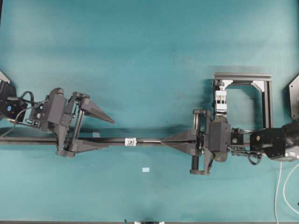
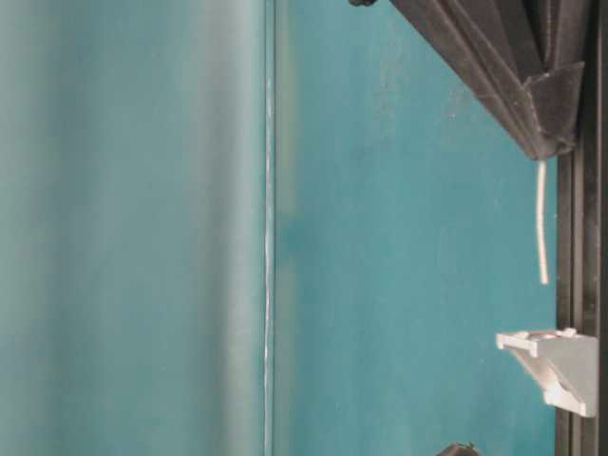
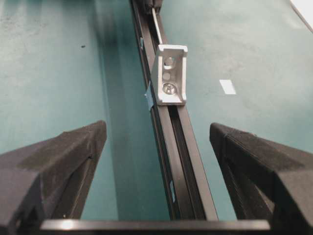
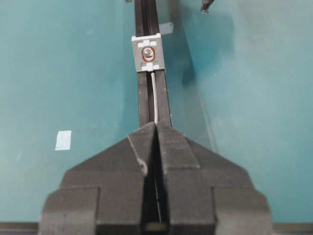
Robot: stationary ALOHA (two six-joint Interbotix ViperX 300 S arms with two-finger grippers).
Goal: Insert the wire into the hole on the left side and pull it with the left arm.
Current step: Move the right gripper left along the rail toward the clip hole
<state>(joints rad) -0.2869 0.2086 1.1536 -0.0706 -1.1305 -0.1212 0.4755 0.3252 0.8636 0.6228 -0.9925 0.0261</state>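
While the right pincer (image 1: 164,140) sits clenched on the wire (image 1: 150,140) in the overhead view, its tips point left along the black rail (image 1: 28,140) toward the white fitting (image 1: 131,141) at centre frame. A short bare stretch of wire runs between tips and fitting, lying lengthwise on the rail. Left of the fitting, the left pincer (image 1: 108,134) waits released, its fingers splayed either side of the rail.

Table-level view now: the wire (image 2: 541,223) pokes down out of the dark fingertips at upper right, and its free end stops just short of the fitting (image 2: 556,366) below. Not in yet.

Left wrist view: both fingers (image 3: 54,166) stand wide at the bottom corners, the rail running up between them to the fitting (image 3: 170,74), the hole (image 3: 169,61) near its top, wire (image 3: 156,22) coming in behind.

Right wrist view: jaws pressed together, wire (image 4: 154,95) straight ahead, aimed at the fitting (image 4: 147,52) at upper centre. The teal table (image 4: 63,73) shows a pale tape patch (image 4: 63,140) at left.

By my reading, the feed is the right arm's job: straight along the rail, through the hole, toward the waiting left pincer.
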